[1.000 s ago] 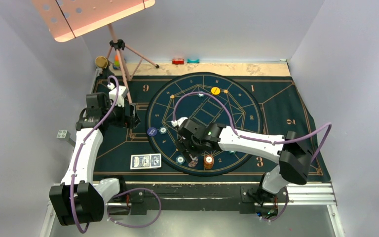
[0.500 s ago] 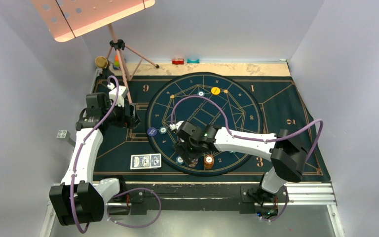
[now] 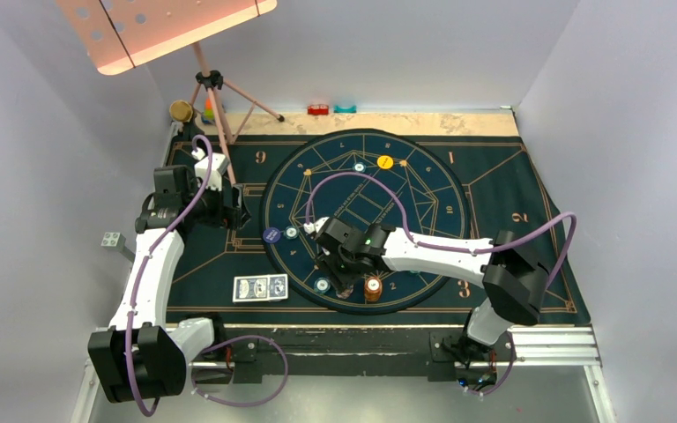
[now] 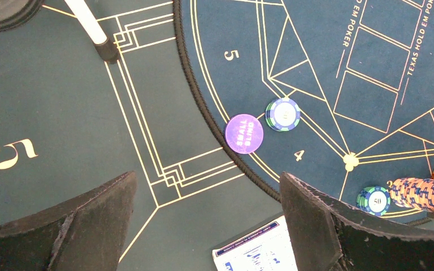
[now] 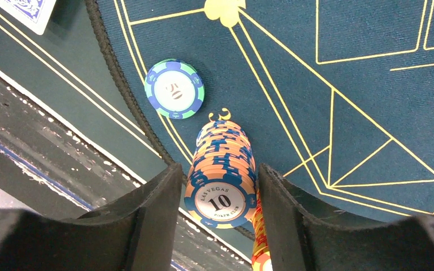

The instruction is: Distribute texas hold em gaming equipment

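My right gripper point(image 3: 342, 278) is shut on a tall stack of orange-and-blue "10" chips point(image 5: 221, 186) that stands by the "3" near the front rim of the round mat point(image 3: 423, 176). A red-and-yellow chip stack point(image 3: 372, 287) stands just right of it. A green-and-blue chip point(image 5: 175, 89) lies to the left. My left gripper point(image 3: 229, 210) is open and empty above the left of the mat. In its wrist view I see a purple small-blind disc point(image 4: 244, 134), a blue chip point(image 4: 283, 114) and the blue-backed cards point(image 4: 254, 257). The cards point(image 3: 260, 287) lie front left. A yellow disc point(image 3: 385, 161) lies at the back.
A tripod point(image 3: 216, 110) with a pink board stands at the back left, one foot point(image 4: 106, 53) near my left gripper. Red point(image 3: 318, 109) and teal point(image 3: 345, 108) blocks sit on the back ledge. The metal front rail point(image 3: 361, 339) runs just below the mat.
My right arm has shifted left, and its gripper now stands over the orange-and-blue stack that showed just below it before. The left arm has not moved.
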`<state>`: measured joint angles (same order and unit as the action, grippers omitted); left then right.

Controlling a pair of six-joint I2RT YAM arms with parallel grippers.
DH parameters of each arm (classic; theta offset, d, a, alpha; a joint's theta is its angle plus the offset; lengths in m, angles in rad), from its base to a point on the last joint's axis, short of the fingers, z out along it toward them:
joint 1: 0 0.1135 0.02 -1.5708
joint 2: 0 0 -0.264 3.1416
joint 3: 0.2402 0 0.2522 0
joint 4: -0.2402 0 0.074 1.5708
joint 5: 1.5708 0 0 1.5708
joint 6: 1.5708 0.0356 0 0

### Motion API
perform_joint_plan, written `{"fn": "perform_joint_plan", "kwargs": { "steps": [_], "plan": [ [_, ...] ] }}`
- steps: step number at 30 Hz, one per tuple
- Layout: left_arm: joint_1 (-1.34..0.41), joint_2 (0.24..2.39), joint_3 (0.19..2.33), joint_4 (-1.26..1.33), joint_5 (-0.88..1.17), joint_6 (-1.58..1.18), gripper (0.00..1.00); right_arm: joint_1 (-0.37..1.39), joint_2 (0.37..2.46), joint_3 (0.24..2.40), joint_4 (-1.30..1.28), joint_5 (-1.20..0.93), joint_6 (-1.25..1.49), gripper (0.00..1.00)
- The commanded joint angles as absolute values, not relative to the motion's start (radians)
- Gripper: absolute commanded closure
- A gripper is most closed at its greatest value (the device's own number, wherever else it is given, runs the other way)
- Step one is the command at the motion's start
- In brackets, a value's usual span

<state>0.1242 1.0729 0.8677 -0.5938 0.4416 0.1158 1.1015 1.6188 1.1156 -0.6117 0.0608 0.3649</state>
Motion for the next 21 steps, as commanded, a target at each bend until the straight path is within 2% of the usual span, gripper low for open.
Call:
{"fn": "perform_joint_plan", "kwargs": {
  "steps": [1, 8, 14, 21],
  "plan": [
    [0.134, 1.049, 0.881, -0.581, 0.451, 0.126, 0.00, 1.106, 1.622, 1.112, -0.600, 0.085, 0.354, 0.47],
    [0.134, 1.049, 0.879, -0.578, 0.450, 0.126, 0.00, 1.106, 1.614, 1.121, -0.611, 0.099, 0.350, 0.57],
    [0.134, 1.042, 0.879, -0.576, 0.446, 0.128, 0.00, 1.105, 1.581, 1.156, -0.624, 0.109, 0.347, 0.83],
    [0.135, 1.046, 0.880, -0.574, 0.438, 0.120, 0.00, 1.091, 1.606, 1.283, -0.656, 0.141, 0.332, 0.98]
  ]
}}
